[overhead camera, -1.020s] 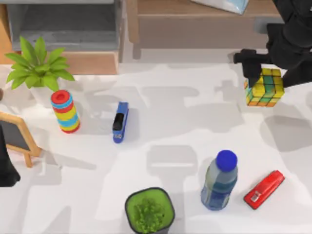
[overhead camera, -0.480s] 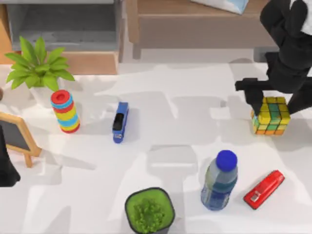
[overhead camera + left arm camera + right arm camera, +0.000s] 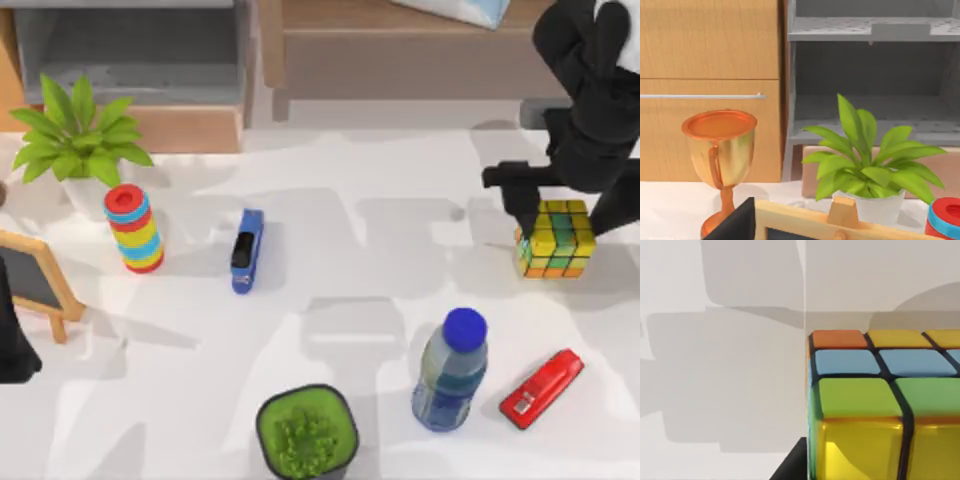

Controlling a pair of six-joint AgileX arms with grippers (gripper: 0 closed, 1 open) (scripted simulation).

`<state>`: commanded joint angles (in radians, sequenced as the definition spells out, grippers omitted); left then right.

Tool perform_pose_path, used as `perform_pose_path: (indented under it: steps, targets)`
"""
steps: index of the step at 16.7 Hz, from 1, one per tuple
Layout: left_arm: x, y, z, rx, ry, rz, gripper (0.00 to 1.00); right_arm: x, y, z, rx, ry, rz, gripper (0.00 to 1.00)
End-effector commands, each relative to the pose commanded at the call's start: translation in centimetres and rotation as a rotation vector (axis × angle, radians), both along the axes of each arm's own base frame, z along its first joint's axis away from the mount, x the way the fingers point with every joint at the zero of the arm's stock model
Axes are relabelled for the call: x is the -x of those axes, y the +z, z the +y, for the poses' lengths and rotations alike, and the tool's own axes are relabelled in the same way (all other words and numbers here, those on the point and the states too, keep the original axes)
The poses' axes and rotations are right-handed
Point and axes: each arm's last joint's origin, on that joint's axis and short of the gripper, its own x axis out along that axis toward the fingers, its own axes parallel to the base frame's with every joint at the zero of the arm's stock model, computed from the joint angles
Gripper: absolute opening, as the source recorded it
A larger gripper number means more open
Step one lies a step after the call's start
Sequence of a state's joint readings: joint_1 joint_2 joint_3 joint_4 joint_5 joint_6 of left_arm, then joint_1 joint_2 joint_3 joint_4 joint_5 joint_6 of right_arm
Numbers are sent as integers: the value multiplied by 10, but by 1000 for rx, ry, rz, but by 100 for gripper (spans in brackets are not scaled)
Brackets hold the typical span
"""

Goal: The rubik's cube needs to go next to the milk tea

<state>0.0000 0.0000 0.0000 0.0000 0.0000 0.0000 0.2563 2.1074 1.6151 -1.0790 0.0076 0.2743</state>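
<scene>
1. White tabletop (image 3: pixel 380 270) is carrying the clutter, with wooden and grey shelving standing behind it.
2. Rubik's cube (image 3: pixel 556 238) is sitting on the table near the right edge, up-right of the blue-capped bottle (image 3: pixel 450 372) and apart from it.
3. Right gripper (image 3: pixel 565 215) is bearing down over the cube, fingers straddling its two sides; real contact cannot be judged.
4. Red stapler (image 3: pixel 541 388) is lying right of the bottle; green potted plant (image 3: pixel 306 432) is standing left of it.
5. Blue stapler (image 3: pixel 246 250) and striped ring stack (image 3: pixel 133 228) are lying well left.
6. No legible writing on the bottle label.
7. Right wrist view is showing the cube's orange, blue, green and yellow tiles (image 3: pixel 880 405) close up.
8. Left wrist view is showing a copper trophy cup (image 3: pixel 720 160) and leafy plant (image 3: pixel 865 165).
9. Left arm (image 3: pixel 12 340) is idling at the left edge.
</scene>
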Motion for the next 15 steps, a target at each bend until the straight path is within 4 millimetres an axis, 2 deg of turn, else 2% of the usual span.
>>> perform_pose_path:
  steps: [9,15]
  targets:
    - [0,0,0,0,0,0,100,0,0,0,0,0,0,98]
    - [0,0,0,0,0,0,100,0,0,0,0,0,0,100]
